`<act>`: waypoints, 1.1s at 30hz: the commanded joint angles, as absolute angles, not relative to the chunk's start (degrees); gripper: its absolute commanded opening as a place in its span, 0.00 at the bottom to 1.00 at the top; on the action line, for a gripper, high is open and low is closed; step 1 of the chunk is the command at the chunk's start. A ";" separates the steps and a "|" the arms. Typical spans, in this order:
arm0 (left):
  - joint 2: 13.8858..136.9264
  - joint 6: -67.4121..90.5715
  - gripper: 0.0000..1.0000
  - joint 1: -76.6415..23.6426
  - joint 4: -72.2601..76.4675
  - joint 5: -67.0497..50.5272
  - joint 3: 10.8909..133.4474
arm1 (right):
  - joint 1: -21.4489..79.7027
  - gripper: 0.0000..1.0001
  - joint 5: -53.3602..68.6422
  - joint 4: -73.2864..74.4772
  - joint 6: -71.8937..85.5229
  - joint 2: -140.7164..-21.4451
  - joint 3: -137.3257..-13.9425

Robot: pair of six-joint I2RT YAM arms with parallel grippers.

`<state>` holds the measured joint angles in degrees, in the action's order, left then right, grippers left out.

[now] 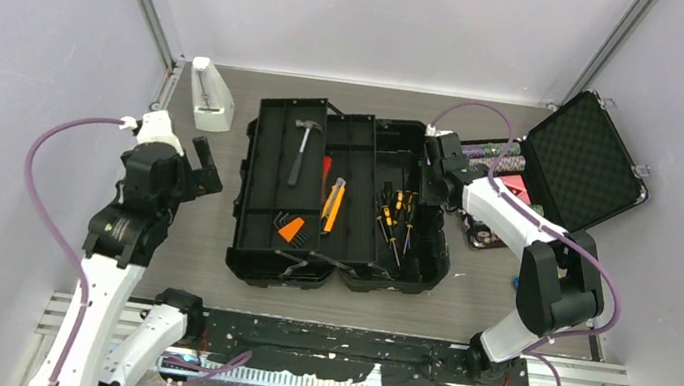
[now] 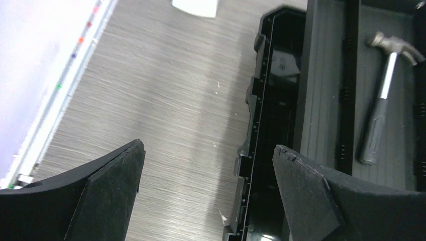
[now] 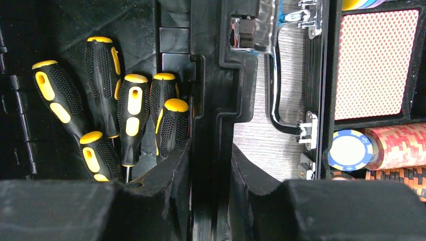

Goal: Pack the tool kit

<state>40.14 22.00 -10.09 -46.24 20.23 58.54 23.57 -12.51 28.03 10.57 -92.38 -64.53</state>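
The black toolbox (image 1: 244, 189) lies open mid-table. A hammer (image 1: 301, 150) lies in its left section. An orange-black utility knife (image 1: 332, 205) and something red (image 1: 327, 165) are in the middle, and several yellow-black screwdrivers (image 1: 395, 216) are in the right part. My left gripper (image 1: 207, 166) is open and empty, just left of the box. In the left wrist view it (image 2: 208, 145) hangs over the box's left rim (image 2: 256, 115), with the hammer (image 2: 384, 85) beyond. My right gripper (image 1: 438, 166) is shut on the box's right wall (image 3: 213, 90); its jaws (image 3: 211, 145) straddle it beside the screwdrivers (image 3: 133, 108).
A smaller foam-lined case (image 1: 585, 162) stands open at the back right, right against the toolbox, with poker chips (image 3: 351, 150) and a metal handle (image 3: 276, 100). A white object (image 1: 210, 94) stands at the back left. A small orange piece (image 1: 290, 229) lies in the left section.
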 commanded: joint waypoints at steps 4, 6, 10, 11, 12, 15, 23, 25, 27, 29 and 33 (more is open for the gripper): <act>49.81 27.71 1.00 -1.74 -33.94 -2.11 53.35 | 22.00 0.16 -16.06 24.45 3.75 -88.26 -63.32; 53.13 30.48 1.00 2.86 -30.53 -9.74 51.93 | 22.05 0.16 -14.91 24.36 4.04 -88.33 -63.22; 59.69 37.01 0.95 10.50 -21.50 -22.54 48.34 | 22.11 0.16 -12.46 23.49 4.86 -87.53 -62.44; 61.12 37.94 0.93 11.43 -18.97 -24.03 47.57 | 22.09 0.16 -12.17 23.03 4.98 -87.36 -62.13; 62.60 38.53 0.92 12.06 -17.26 -25.34 47.19 | 22.07 0.16 -11.48 22.90 5.22 -87.05 -62.00; 67.47 39.05 0.90 12.39 -14.05 -28.20 47.37 | 22.10 0.16 -9.85 22.32 5.62 -86.77 -61.65; 79.30 41.49 0.83 12.39 -6.40 -34.75 45.91 | 22.06 0.16 -6.58 21.37 6.44 -86.66 -61.54; 81.62 42.56 0.80 12.39 -4.47 -35.67 45.52 | 22.06 0.16 -5.70 21.10 6.64 -86.69 -61.60; 83.22 43.34 0.77 12.35 -2.91 -36.08 45.40 | 22.14 0.16 -4.96 20.96 6.80 -86.73 -61.61; 84.40 43.76 0.73 11.87 -1.70 -36.77 45.41 | 22.05 0.15 -4.50 20.78 6.85 -86.81 -61.55; 86.04 43.48 0.68 9.27 -1.51 -36.94 45.45 | 22.14 0.15 -3.42 20.61 7.09 -86.99 -61.60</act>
